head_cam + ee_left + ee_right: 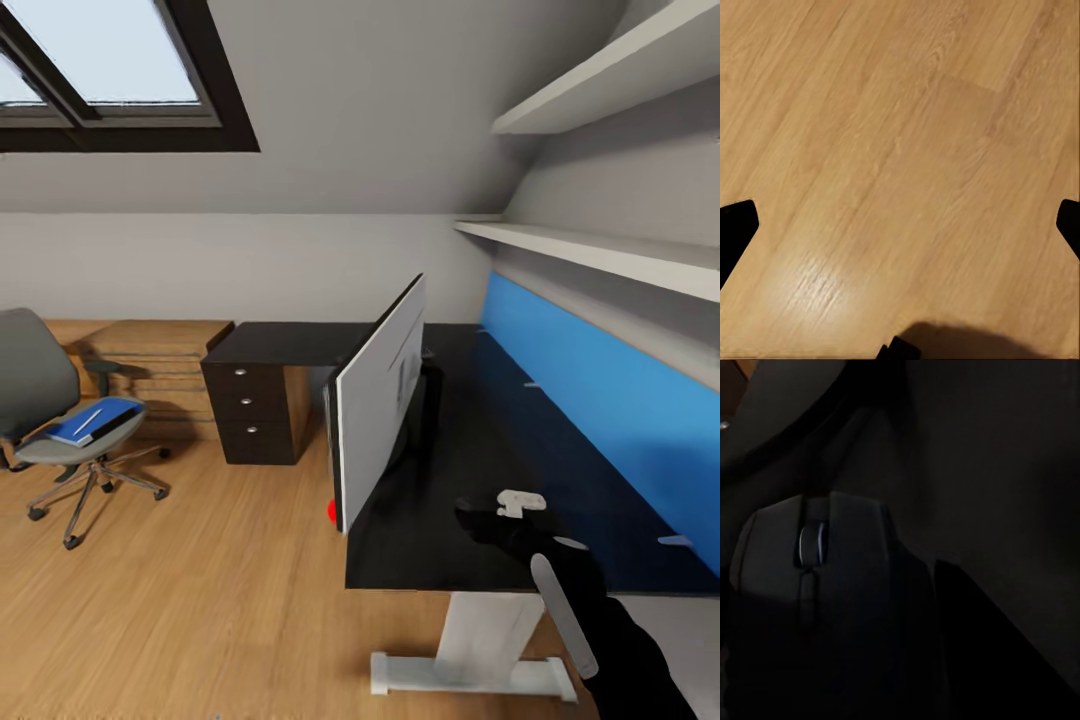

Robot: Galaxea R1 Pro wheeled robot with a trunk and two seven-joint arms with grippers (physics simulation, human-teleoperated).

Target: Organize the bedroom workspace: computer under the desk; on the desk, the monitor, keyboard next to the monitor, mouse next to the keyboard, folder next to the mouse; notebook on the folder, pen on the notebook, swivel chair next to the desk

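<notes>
nearby, monitor (pixel 380 400) beside mouse (pixel 825 607)

Head view: high up, facing forward and down over the desk (pixel 450 540) near its front edge, the swivel chair (pixel 60 420) well off to the left.
Left wrist view: faces down at the bare wood floor (pixel 900 150).
Right wrist view: very close over the mouse (pixel 832 607), on the dark desk the head view also covers.

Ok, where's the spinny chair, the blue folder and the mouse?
swivel chair (pixel 30 375): head view, grey backrest.
folder (pixel 105 416): head view, blue cover, on the chair's seat.
mouse (pixel 825 585): right wrist view, black top behind the scroll wheel.
</notes>
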